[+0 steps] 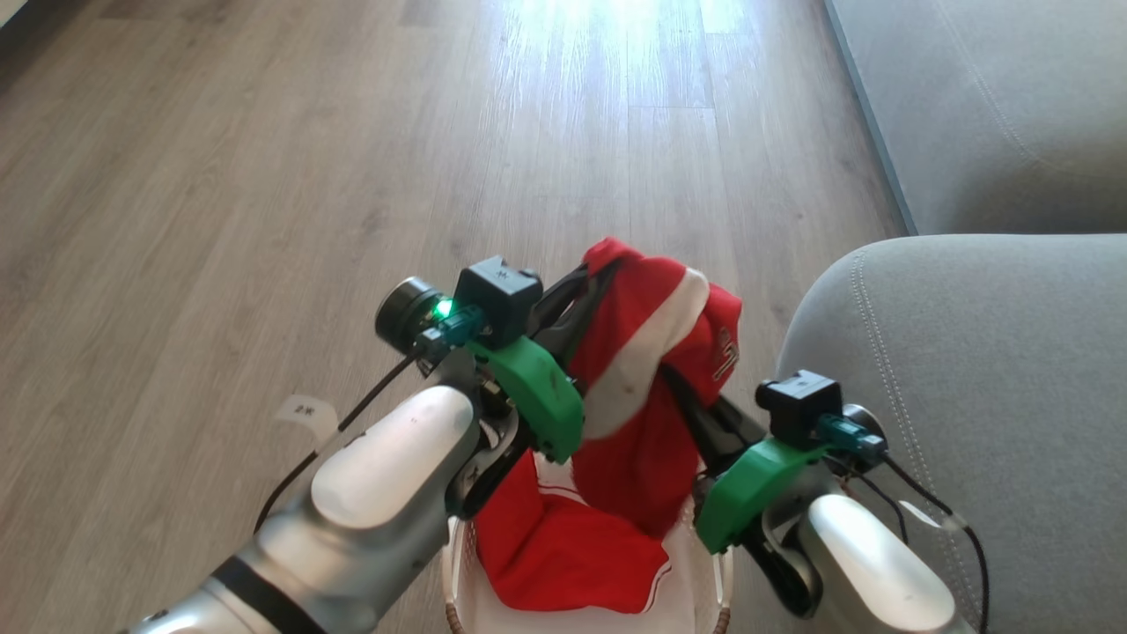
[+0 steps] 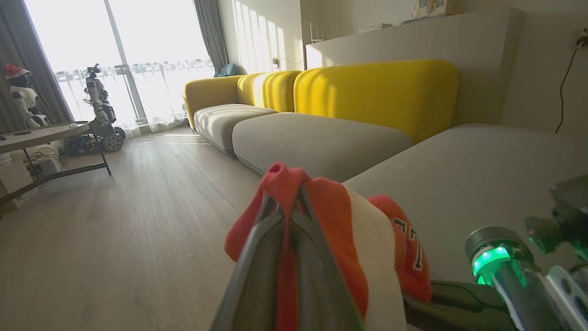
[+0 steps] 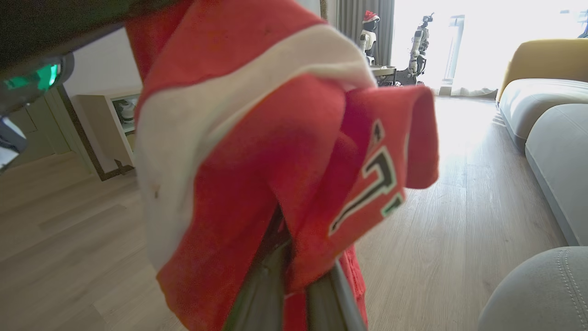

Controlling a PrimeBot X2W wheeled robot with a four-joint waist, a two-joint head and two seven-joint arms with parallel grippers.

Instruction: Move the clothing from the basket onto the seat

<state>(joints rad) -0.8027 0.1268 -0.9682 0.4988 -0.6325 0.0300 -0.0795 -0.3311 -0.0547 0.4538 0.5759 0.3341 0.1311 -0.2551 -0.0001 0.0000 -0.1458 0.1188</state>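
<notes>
Wood floor (image 1: 264,176); left gripper (image 1: 597,276), right gripper (image 1: 673,379) pinch one garment (image 1: 647,330).

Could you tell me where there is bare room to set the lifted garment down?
The grey seat is bare from its stitched seam rightward. The wood floor beyond the basket is open. Crowded: over the basket, where the lifted red garment hangs.

Silver forearms (image 1: 396,458), green wrist brackets (image 1: 533,387), black cameras (image 1: 497,299), cables (image 1: 370,401); dark-fingered left gripper (image 2: 288,208); green LED (image 1: 443,308) at camera's nine o'clock.
</notes>
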